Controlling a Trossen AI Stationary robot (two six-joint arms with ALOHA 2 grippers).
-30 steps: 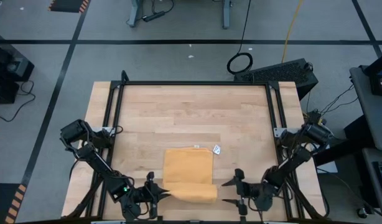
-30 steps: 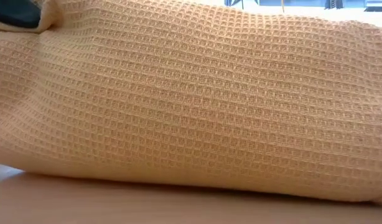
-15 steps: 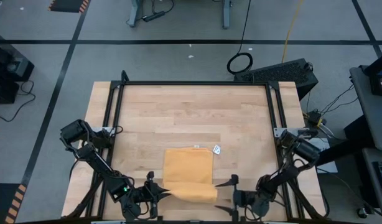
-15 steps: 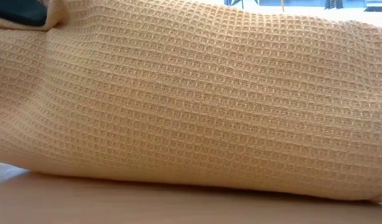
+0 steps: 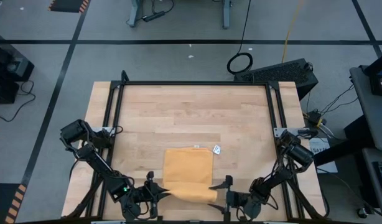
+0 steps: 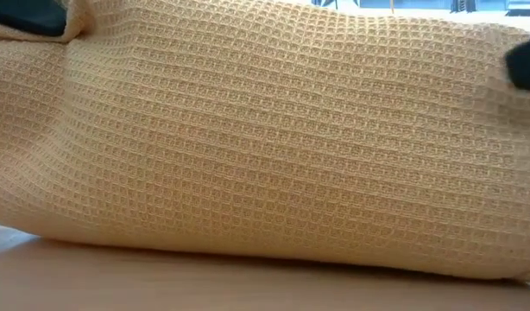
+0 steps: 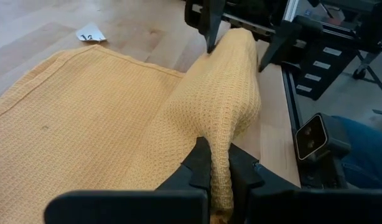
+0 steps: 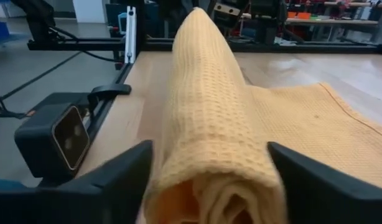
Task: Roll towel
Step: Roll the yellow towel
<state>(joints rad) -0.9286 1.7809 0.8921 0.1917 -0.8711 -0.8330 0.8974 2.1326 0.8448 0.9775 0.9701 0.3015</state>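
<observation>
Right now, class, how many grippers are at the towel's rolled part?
2: the left gripper pinches one end of the towel; the right gripper, open, straddles the other end.

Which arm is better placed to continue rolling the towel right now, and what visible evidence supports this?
Left. The left claw is shut on the towel at the roll's end, while the right claw is open around the opposite end and grips nothing yet.
</observation>
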